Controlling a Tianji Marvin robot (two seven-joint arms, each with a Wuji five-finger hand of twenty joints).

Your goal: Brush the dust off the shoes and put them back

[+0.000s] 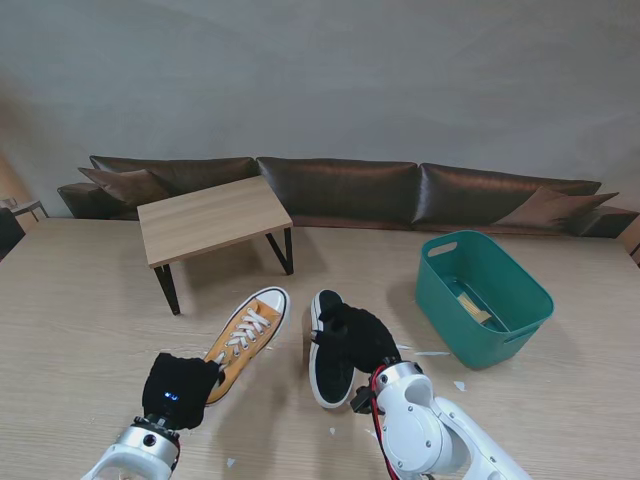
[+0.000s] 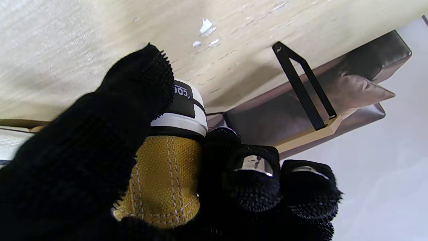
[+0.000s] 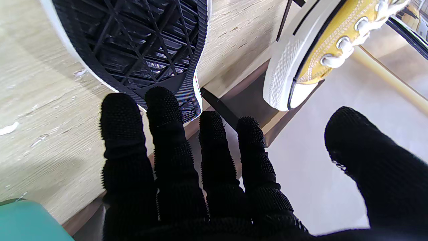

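The left hand (image 1: 180,392) grips the heel of the yellow shoe (image 1: 246,337), seemingly lifting it to put it back. Beside it, the right hand (image 1: 362,338), fingers spread and holding nothing, hovers over the black shoe (image 1: 325,352) lying upside down. Next, probably, comes setting the yellow shoe down, perhaps on the small table. White scraps litter the wooden table top (image 1: 70,320); a small table (image 1: 210,218) and sofa (image 1: 340,190) stand farther off.

Yellow sneaker (image 1: 243,340), black shoe (image 1: 328,360), teal basket (image 1: 520,305).

The yellow shoe's (image 2: 167,174) black heel patch (image 2: 183,96) shows partial letters "coc".
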